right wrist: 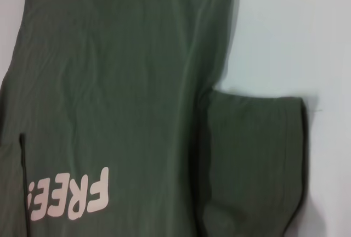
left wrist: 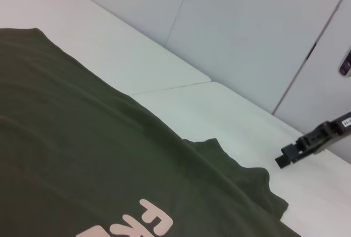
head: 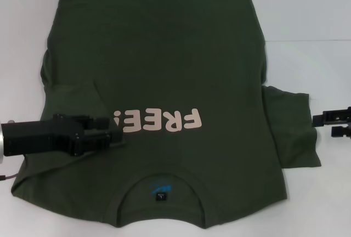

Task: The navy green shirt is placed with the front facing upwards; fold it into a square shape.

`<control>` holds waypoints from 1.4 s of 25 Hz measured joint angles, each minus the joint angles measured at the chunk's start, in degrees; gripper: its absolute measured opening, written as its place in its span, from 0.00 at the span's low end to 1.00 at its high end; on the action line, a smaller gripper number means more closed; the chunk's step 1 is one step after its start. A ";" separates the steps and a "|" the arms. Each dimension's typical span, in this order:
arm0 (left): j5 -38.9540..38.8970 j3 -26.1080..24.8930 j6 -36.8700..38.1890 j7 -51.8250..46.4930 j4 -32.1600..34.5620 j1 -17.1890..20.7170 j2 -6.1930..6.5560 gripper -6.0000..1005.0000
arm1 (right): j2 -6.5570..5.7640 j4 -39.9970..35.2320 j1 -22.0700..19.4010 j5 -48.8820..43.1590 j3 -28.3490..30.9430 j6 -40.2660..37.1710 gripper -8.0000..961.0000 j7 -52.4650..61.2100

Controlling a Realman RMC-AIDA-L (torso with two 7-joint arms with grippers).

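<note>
The navy green shirt (head: 164,56) lies flat on the white table, front up, with its neck and blue label (head: 160,192) toward me. Its pale pink "FREE!" print (head: 159,120) also shows in both wrist views, on the shirt (left wrist: 82,138) (right wrist: 120,83). The left sleeve (head: 77,97) is folded inward onto the body. My left gripper (head: 118,131) is high over the shirt, just beside the "!" end of the print. The right sleeve (head: 290,127) lies spread out flat. My right gripper (head: 323,123) hovers open just off that sleeve's edge, holding nothing.
White table (head: 307,17) extends bare to the right of the shirt and behind it. A pale wall (left wrist: 247,34) rises at the table's far edge. In the left wrist view the right gripper (left wrist: 290,154) shows beyond the right sleeve (left wrist: 241,179).
</note>
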 joint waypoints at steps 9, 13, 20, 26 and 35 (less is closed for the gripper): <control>-0.55 0.00 -1.06 -0.04 -0.18 -0.08 0.00 0.56 | -0.28 3.93 1.36 -0.11 -1.22 2.94 0.82 2.60; -0.56 0.00 -1.33 -0.05 -0.38 -0.20 0.00 0.56 | -0.19 4.15 1.74 -0.11 -1.51 3.66 0.82 3.53; -0.88 0.00 -1.85 -0.09 -0.40 -0.20 0.00 0.56 | 0.40 4.74 2.43 -0.11 -3.17 5.71 0.82 3.15; -0.95 0.00 -2.49 -0.10 -0.40 -0.14 0.00 0.56 | 0.54 5.36 2.75 -0.11 -4.87 6.98 0.82 3.59; -0.95 0.00 -3.47 -0.09 -0.47 -0.18 0.00 0.56 | 1.41 7.21 3.93 0.02 -5.25 9.50 0.82 2.90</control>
